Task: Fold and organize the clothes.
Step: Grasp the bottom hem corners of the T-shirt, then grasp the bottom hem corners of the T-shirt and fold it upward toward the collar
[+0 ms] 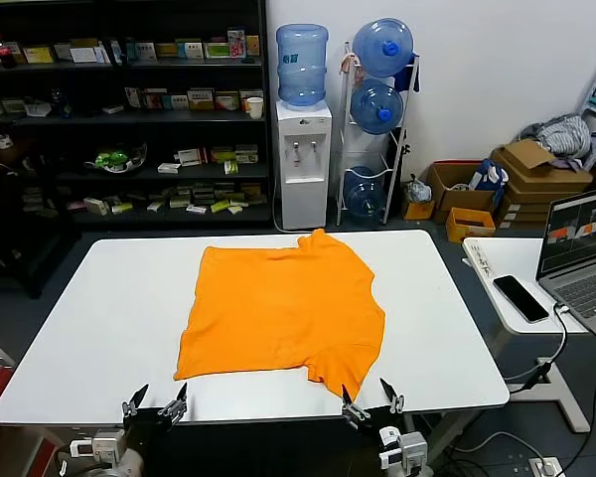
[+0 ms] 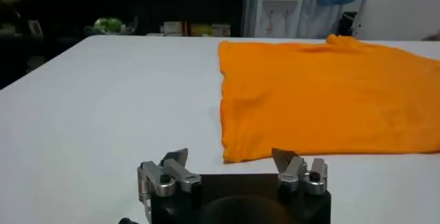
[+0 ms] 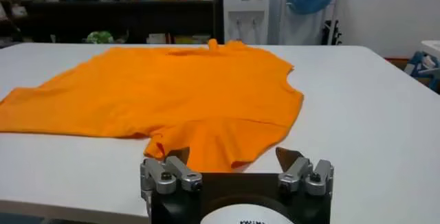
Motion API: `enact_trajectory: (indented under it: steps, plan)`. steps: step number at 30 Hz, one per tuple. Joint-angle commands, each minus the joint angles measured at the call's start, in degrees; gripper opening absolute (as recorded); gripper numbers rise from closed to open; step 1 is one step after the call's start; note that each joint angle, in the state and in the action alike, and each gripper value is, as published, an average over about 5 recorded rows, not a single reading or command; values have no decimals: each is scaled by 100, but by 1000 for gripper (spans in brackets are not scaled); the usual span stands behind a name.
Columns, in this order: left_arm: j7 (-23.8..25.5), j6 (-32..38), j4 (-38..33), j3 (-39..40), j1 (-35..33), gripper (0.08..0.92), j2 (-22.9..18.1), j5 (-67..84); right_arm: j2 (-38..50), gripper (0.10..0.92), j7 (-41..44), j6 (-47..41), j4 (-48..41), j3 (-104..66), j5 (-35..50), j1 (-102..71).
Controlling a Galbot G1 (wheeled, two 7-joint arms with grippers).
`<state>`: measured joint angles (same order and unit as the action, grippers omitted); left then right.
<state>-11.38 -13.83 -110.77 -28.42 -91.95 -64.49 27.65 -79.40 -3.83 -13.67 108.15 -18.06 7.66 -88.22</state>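
Observation:
The orange T-shirt (image 1: 278,308) lies spread flat on the white table (image 1: 99,328), plain side up, no letters showing. One sleeve (image 1: 343,368) hangs toward the near edge. My left gripper (image 1: 155,405) is open and empty at the near edge, just left of the shirt's near corner (image 2: 237,155). My right gripper (image 1: 372,399) is open and empty at the near edge, right at the sleeve (image 3: 220,143). In the left wrist view the left gripper (image 2: 230,158) faces the shirt (image 2: 330,95); in the right wrist view the right gripper (image 3: 232,155) faces the sleeve.
A side table at the right holds a phone (image 1: 521,296), a laptop (image 1: 586,248) and a power strip (image 1: 477,258). Behind the table stand shelves (image 1: 129,109), a water dispenser (image 1: 304,159) and cardboard boxes (image 1: 536,179).

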Motion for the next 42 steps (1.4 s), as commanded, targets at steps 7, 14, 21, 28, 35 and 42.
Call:
enact_trajectory:
  steps: [7,14,21,28,35,42]
  plan:
    - [228,143,983,304,910,823,-49,-2,-237,823,-141,125,-938,224,70,882]
    - [273,253,1489,410,1225,739,-111,-99,-453,795,-178,98,-1562,317,-30,1238]
    - [270,399,1458,416,1100,532,-114,-189,-393,600,-93,375,-1481,366,-248,1012]
    - [422,800,1541,469,1080,333,-179,-346,-296,401,-146,457,-1214,365,-264,795]
    - [401,1064,1327,463,909,137,-184,-399,-162,202,-277,485,-815,336,-174,490]
    - [149,1020,324,325,184,92,38,-239,252,125,-546,501,100,298,96,-291]
